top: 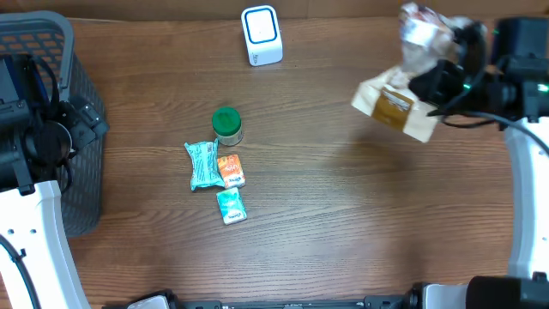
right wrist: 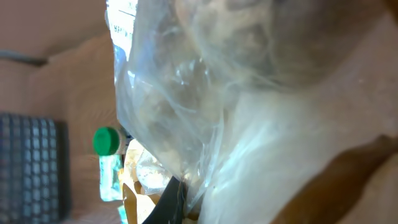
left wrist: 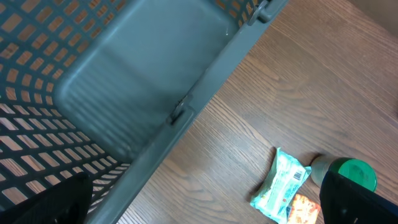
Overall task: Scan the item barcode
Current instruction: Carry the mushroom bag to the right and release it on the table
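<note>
The item is a clear plastic bag with a brown and cream label (top: 396,105), held up above the table's far right. My right gripper (top: 433,81) is shut on it. In the right wrist view the crinkled bag (right wrist: 249,93) fills the frame, and one dark finger (right wrist: 169,202) shows pressed against the plastic. No barcode on it shows. The white and blue scanner (top: 261,35) stands at the back centre, well left of the bag. My left gripper (left wrist: 205,208) hangs open over the basket's rim at the far left, nothing between its fingers (left wrist: 354,199).
A dark grey mesh basket (top: 81,103) takes up the left edge. Mid-table lie a green-capped bottle (top: 227,124), a mint packet (top: 202,163), an orange packet (top: 231,170) and a small teal packet (top: 231,206).
</note>
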Controlling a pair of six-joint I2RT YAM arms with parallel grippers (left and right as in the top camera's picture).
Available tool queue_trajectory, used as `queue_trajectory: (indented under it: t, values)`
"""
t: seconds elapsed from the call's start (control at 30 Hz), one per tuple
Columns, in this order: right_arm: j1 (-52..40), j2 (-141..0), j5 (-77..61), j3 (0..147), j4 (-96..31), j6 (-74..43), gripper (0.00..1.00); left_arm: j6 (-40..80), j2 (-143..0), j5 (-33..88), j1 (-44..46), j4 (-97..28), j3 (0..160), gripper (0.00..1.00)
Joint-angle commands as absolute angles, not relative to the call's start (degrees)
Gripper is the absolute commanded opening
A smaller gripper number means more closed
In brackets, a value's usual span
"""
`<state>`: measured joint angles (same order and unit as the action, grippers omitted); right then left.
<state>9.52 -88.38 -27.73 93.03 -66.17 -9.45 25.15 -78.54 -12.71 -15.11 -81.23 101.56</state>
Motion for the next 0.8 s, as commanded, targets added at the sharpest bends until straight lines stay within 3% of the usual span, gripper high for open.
queue_trajectory:
  t: [0.0, 0.47, 0.67, 0.77]
  values:
    - [14.76, -89.30, -34.00, 86.87, -64.01, -10.94, 0.04, 25.32, -78.65, -13.65, -15.35, -81.19, 102.37, 1.00]
    - [27.64, -89.45, -32.88, 55.05, -34.17, -17.32, 0.04, 25.32, -78.65, -13.65, -15.35, -81.17, 102.39, 0.99]
    - [27.88, -89.49, -30.96, 51.16, -28.93, -17.85, 0.15, 25.32, -78.65, -13.65, -15.35, -81.17, 102.39, 1.00]
    - [27.88, -89.49, -30.94, 51.16, -29.02, -17.85, 0.28, 25.32, -78.65, -13.63, -15.35, -81.17, 102.39, 1.00]
